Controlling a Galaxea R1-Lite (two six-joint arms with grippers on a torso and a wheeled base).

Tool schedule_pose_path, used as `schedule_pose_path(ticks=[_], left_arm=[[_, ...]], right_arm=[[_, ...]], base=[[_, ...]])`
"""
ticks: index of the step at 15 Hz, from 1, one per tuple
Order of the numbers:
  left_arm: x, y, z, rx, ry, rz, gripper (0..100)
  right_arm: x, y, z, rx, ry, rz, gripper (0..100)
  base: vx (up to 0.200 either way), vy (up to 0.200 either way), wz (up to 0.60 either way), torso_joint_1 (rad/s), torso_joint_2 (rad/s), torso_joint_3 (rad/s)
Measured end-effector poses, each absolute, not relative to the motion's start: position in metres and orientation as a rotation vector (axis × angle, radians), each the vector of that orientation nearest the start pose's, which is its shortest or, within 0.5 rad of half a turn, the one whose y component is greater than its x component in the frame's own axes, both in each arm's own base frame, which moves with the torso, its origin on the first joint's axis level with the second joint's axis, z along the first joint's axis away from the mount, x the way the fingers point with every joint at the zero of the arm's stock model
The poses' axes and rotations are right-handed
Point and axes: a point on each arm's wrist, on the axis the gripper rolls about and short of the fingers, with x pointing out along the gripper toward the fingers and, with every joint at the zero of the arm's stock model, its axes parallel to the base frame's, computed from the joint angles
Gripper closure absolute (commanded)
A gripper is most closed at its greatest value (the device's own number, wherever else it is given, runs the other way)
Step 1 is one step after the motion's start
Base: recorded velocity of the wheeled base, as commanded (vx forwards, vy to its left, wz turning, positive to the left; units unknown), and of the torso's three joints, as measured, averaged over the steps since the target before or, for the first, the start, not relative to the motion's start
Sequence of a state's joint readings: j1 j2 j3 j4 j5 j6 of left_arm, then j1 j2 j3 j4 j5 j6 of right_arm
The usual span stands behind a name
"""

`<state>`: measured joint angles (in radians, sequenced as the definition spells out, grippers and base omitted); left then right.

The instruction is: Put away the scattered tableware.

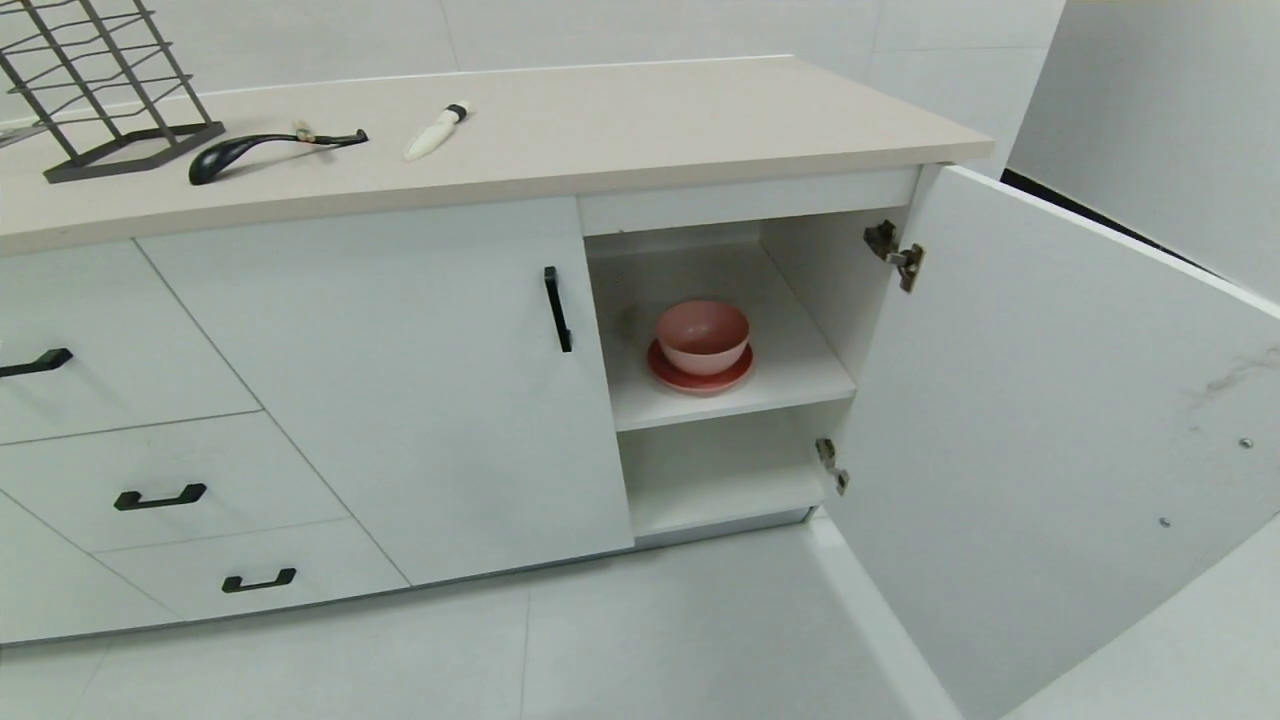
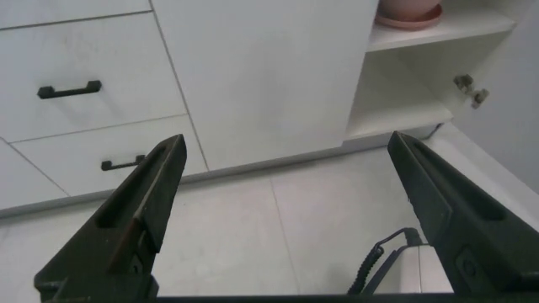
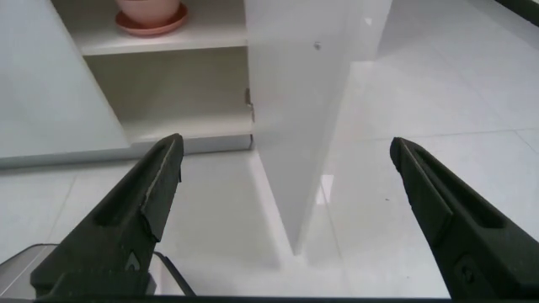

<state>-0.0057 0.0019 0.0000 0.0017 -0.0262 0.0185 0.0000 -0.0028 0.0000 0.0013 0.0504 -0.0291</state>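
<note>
Door (image 1: 1050, 450) stood open. Left gripper (image 2: 285, 141) and right gripper (image 3: 285, 143) hung low over the floor, jaws wide, empty. Bowl (image 1: 702, 335) sat on plate (image 1: 700, 382), upper shelf. On the counter (image 1: 650, 110), spoon (image 1: 212, 163) lay lengthwise, handle rightward; white utensil (image 1: 435, 133) lay diagonal, dark-banded end toward the wall.

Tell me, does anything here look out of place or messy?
Yes. A black spoon and a small white utensil lie loose on the countertop instead of stored. The cabinet door hangs wide open, with a faint dark scuff on its inner face. The pink bowl sits neatly on its plate.
</note>
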Motion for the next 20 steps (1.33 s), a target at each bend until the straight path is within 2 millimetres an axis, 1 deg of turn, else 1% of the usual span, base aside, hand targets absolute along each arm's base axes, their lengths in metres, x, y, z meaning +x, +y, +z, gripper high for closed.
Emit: schedule_pose_path(ticks=[1, 3, 7, 9, 15, 18, 20], left_arm=[[-0.0227, -0.0005, 0.0753, 0.018, 0.003, -0.033, 0], [-0.0227, -0.0005, 0.0753, 0.017, 0.004, -0.032, 0], [-0.0227, -0.0005, 0.0753, 0.015, 0.004, -0.032, 0], [-0.0227, -0.0005, 0.0753, 0.014, 0.004, -0.031, 0], [-0.0227, -0.0004, 0.0753, 0.014, 0.004, -0.032, 0], [-0.0227, -0.0005, 0.0753, 0.012, 0.003, -0.032, 0], [-0.0227, -0.0005, 0.0753, 0.008, 0.003, -0.031, 0]], right_arm=[[-0.023, 0.0011, 0.0753, -0.029, -0.002, 0.05, 0], [-0.023, 0.0011, 0.0753, -0.029, -0.002, 0.05, 0], [-0.023, 0.0011, 0.0753, -0.029, -0.002, 0.05, 0], [-0.023, 0.0011, 0.0753, -0.029, -0.001, 0.052, 0], [-0.023, 0.0011, 0.0753, -0.027, -0.001, 0.05, 0], [-0.023, 0.0011, 0.0753, -0.026, -0.001, 0.049, 0], [-0.023, 0.0011, 0.0753, -0.025, -0.001, 0.05, 0]], base=[[0.0, -0.2, 0.0, 0.007, 0.0, 0.002], [-0.2, -0.2, 0.0, 0.0, 0.01, 0.007], [-0.2, 0.0, 0.0, 0.005, 0.0, 0.001], [-0.2, -0.2, 0.0, 0.002, 0.0, 0.002], [0.0, -0.2, 0.0, -0.002, 0.0, 0.003], [0.0, 0.0, 0.0, 0.0, 0.0, 0.0], [0.0, 0.0, 0.6, 0.002, 0.0, 0.005]])
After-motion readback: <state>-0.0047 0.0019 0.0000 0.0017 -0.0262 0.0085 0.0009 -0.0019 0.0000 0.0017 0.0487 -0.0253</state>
